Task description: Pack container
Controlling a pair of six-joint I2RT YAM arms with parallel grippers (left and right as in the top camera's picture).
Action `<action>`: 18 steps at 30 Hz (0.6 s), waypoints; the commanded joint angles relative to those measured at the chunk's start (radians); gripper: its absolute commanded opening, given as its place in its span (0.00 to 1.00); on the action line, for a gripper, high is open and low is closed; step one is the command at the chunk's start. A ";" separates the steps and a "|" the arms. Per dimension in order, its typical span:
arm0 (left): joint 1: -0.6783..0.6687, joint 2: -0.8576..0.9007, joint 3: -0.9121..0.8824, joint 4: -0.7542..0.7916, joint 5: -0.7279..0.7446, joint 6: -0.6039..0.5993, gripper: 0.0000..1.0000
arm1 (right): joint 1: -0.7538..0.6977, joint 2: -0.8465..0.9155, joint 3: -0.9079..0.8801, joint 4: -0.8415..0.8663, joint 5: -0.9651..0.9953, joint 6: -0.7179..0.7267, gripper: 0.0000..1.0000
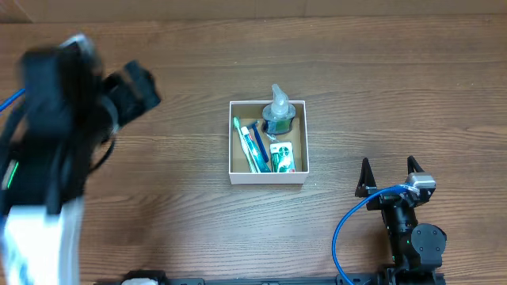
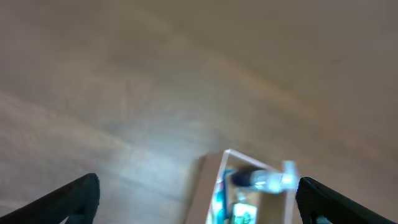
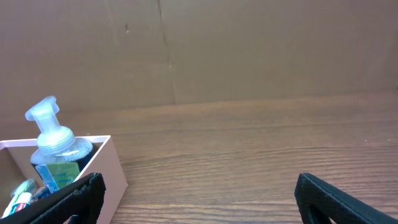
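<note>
The container (image 1: 234, 142), a square box with white walls and a brown inside, stands mid-table. In it lie a clear pump bottle (image 1: 278, 111), toothbrushes (image 1: 251, 148) and a green-and-white toothpaste tube (image 1: 282, 157). My left arm is raised and blurred at the far left; its gripper (image 2: 198, 202) is open and empty, with the blurred container (image 2: 211, 180) below it in the left wrist view. My right gripper (image 1: 388, 176) is open and empty, low over the table to the right of the container (image 3: 109, 171). The pump bottle (image 3: 53, 146) also shows in the right wrist view.
Bare wooden table (image 1: 158, 198) surrounds the container. A brown cardboard wall (image 3: 249, 50) stands behind the table. A blue cable (image 1: 344, 226) loops beside the right arm.
</note>
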 commanded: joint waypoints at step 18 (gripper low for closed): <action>-0.005 -0.955 0.010 -0.141 -0.041 0.013 1.00 | -0.005 -0.012 -0.010 0.010 -0.006 -0.008 1.00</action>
